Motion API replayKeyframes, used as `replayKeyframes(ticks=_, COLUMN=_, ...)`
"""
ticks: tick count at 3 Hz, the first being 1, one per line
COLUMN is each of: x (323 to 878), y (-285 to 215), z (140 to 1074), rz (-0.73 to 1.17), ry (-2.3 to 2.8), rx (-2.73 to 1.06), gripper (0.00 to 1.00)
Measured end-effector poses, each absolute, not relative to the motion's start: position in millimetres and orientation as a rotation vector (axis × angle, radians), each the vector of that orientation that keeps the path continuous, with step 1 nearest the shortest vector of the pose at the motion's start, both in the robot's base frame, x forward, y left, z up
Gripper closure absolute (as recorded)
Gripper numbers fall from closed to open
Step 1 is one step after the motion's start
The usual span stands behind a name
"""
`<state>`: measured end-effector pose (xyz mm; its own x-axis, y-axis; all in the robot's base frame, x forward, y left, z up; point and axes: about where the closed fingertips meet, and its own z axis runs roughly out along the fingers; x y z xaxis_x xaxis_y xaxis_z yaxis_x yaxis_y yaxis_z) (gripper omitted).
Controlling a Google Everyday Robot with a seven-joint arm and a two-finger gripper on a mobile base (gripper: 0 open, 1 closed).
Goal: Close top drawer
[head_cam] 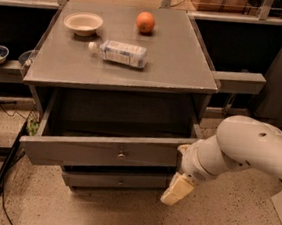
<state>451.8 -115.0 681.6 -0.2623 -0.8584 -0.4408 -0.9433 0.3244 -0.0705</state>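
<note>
You see the gripper (177, 189) low at the near right, a cream-coloured tip that points down toward the floor under the white arm (243, 145). A second pale piece shows by the top of the wrist, well apart from this one, so you can tell that the gripper is wide open. It holds nothing that you can see.

The top drawer (91, 150) stands partly open and comes out toward the near side from under the grey cabinet top (181, 63). Its long front panel is a little tilted, with the left end nearer than the right end. The small knob (121, 155) sits at the centre of the panel, well to the left of the gripper. The gripper hangs just beside the right end of the panel and below its lower edge. The wrist above it is close against that right end, but you cannot tell if it touches.

A slimmer lower drawer (118, 181) sits under the top drawer. On the cabinet top are a bowl (83, 23), an orange (145, 22) and a bottle (118, 53) lying on its side.
</note>
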Motion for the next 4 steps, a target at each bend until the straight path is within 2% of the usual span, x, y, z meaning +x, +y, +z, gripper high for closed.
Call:
replayKeyframes(ticks=2, x=451.8, y=-115.0, z=681.6, rz=0.289, ry=2.196, rx=-1.595, gripper=0.6)
replayKeyframes(ticks=3, x=451.8, y=-114.8, z=681.8, rz=0.287, ry=2.197, rx=-1.595, gripper=0.91)
replayKeyframes(ticks=4, x=451.8, y=-114.8, z=681.8, rz=0.287, ry=2.197, rx=-1.595, gripper=1.0)
